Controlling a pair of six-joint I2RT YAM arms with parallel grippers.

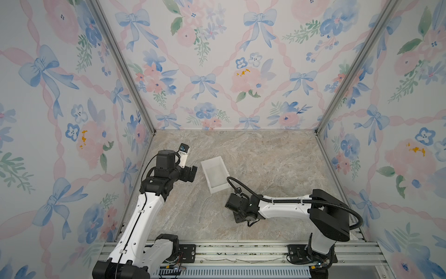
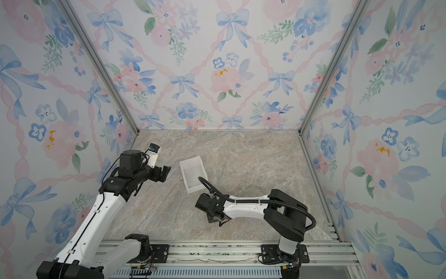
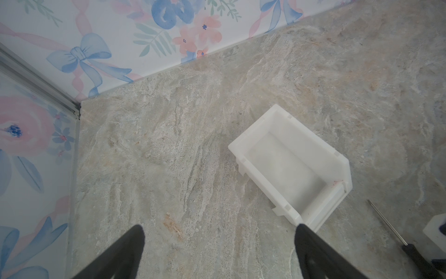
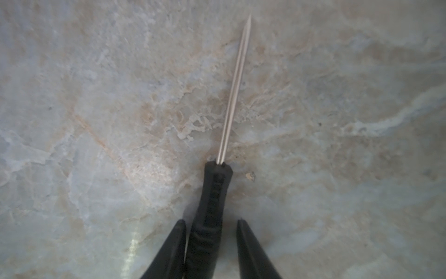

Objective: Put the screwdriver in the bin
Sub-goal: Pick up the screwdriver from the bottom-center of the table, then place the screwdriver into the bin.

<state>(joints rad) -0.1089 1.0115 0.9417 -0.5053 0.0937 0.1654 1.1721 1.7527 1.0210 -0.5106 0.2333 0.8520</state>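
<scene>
The screwdriver (image 4: 212,193) lies flat on the marble table, black handle toward my right gripper (image 4: 210,221), thin grey shaft pointing away. The right jaws straddle the handle: one finger touches it, the other stands a small gap off. In the left wrist view the screwdriver (image 3: 386,222) lies just beyond the low front lip of the bin (image 3: 252,125), a small white empty bin. In both top views the bin (image 1: 215,176) (image 2: 193,175) sits mid-table, and the right wrist hides the screwdriver. My left gripper (image 3: 219,227) hangs open and empty beside the bin, above the table.
Floral walls with metal corner posts (image 1: 149,125) enclose the table on three sides. The aluminium rail (image 1: 241,251) carrying both arm bases runs along the front edge. The right arm's black cable (image 1: 241,186) loops close to the bin's front corner.
</scene>
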